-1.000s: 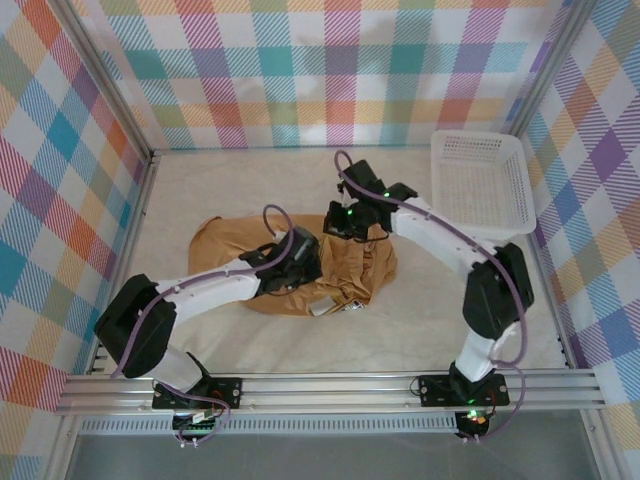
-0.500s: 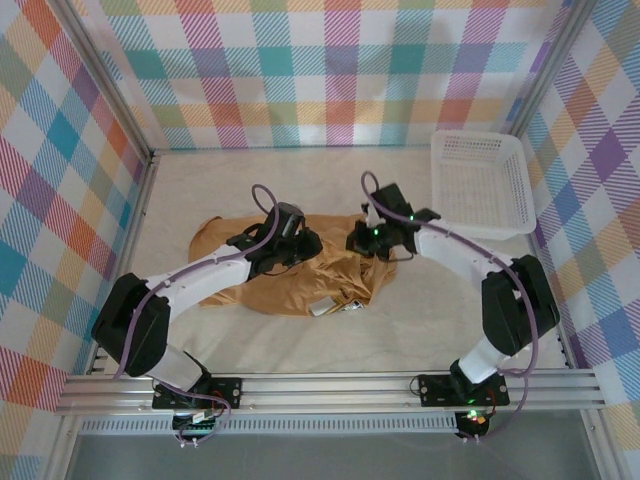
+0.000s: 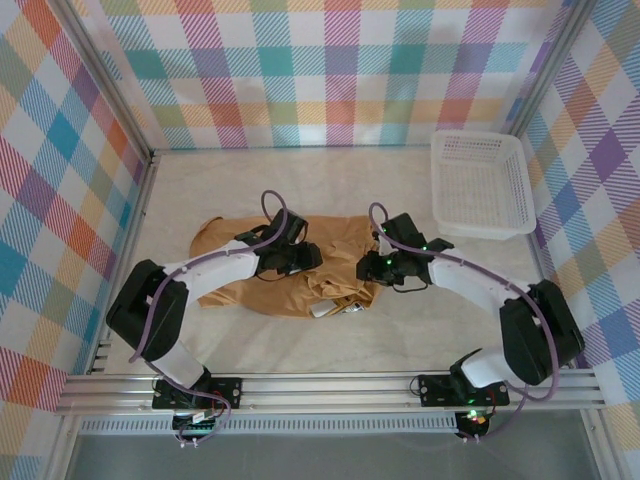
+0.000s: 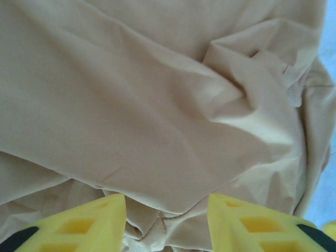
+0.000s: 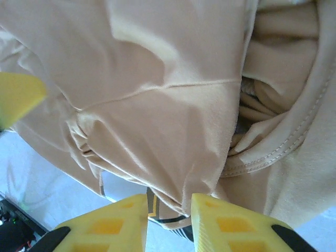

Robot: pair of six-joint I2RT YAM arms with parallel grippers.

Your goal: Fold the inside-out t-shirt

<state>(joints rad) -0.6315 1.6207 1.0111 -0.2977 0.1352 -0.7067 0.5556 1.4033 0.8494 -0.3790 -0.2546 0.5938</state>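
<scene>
Elbows bent, both arms reach inward over the crumpled t-shirt (image 3: pixel 262 291), left gripper (image 3: pixel 306 258) parted, right gripper (image 3: pixel 367 268) partly open.

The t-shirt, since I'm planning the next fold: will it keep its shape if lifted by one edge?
Probably not: the t-shirt lies in soft creases and bunched folds, so it will likely droop. It looks thin and light, so a push would probably bunch it rather than slide it flat.
</scene>
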